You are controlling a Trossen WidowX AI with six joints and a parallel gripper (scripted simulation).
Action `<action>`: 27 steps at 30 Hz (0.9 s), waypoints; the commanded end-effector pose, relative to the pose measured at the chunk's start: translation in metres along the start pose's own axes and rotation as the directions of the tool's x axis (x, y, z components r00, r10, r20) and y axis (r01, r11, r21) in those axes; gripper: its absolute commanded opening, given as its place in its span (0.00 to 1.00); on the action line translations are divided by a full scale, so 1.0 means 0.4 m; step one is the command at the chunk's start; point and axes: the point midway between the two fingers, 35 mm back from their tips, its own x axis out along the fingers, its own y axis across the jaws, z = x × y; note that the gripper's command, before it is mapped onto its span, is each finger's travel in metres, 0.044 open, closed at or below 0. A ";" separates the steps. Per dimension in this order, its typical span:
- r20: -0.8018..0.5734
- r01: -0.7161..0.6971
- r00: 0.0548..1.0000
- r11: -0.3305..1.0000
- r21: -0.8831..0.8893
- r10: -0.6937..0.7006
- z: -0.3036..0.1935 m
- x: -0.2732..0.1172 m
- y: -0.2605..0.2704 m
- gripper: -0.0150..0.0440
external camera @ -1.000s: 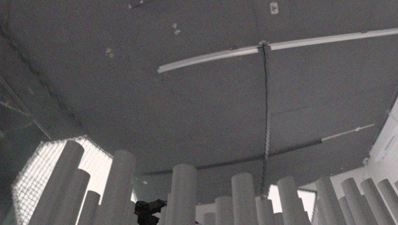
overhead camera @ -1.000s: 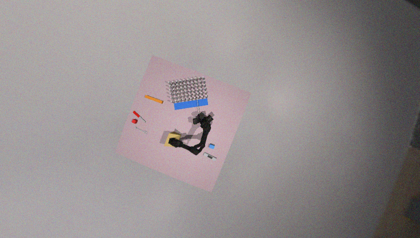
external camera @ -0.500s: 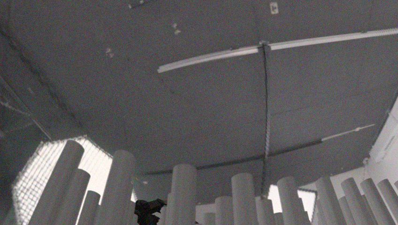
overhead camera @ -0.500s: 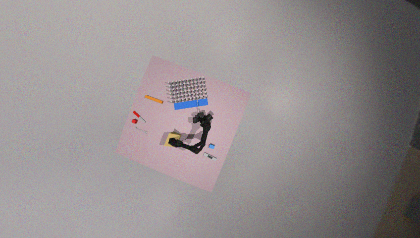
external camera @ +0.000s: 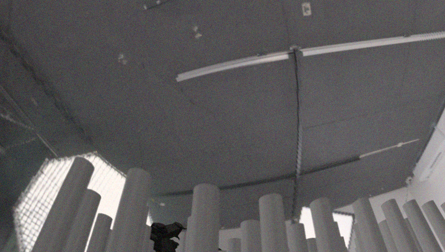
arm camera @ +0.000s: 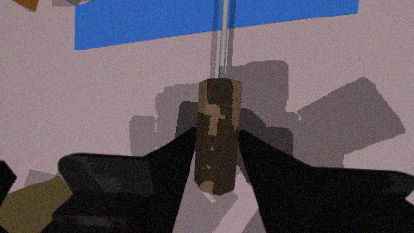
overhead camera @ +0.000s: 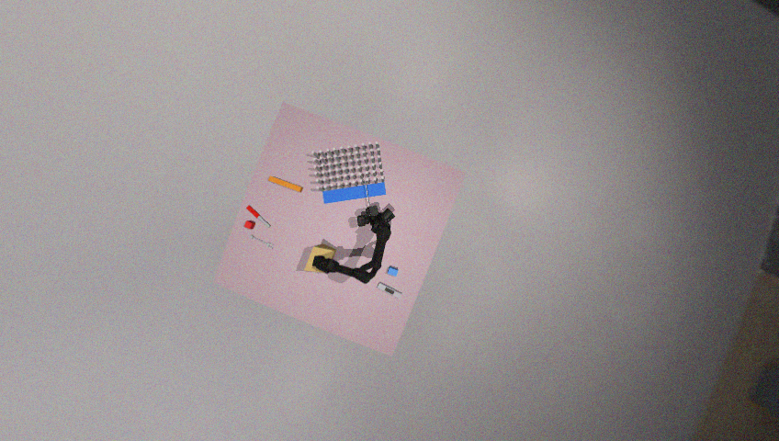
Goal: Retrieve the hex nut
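My gripper [overhead camera: 369, 211] [arm camera: 218, 132] is shut on the brown handle of a tool [arm camera: 214, 165] in front of the blue taped strip [overhead camera: 341, 195] [arm camera: 136, 24]. The tool's thin grey shaft [overhead camera: 366, 194] [arm camera: 224, 44] runs forward across the strip. In the top view its far end reaches the front row of the standing spacers [external camera: 205, 218], right of the middle; the tip cannot be made out among them. The visible spacers stand upright in rows behind the strip. The hex nut cannot be seen in any view.
An orange bar [overhead camera: 285, 184] lies left of the field. Farther left are a red-handled tool [overhead camera: 252, 210], a red block [overhead camera: 249, 224] and a thin grey tool [overhead camera: 262, 241]. A blue block [overhead camera: 392, 271] and a grey-white object [overhead camera: 381, 286] lie right of the arm's base.
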 end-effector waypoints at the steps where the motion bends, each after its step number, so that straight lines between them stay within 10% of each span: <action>1: 0.002 0.003 1.000 1.000 0.004 -0.003 0.012 0.004 -0.002 0.25; 27: 0.003 0.002 1.000 1.000 0.005 -0.002 0.058 0.021 -0.003 0.25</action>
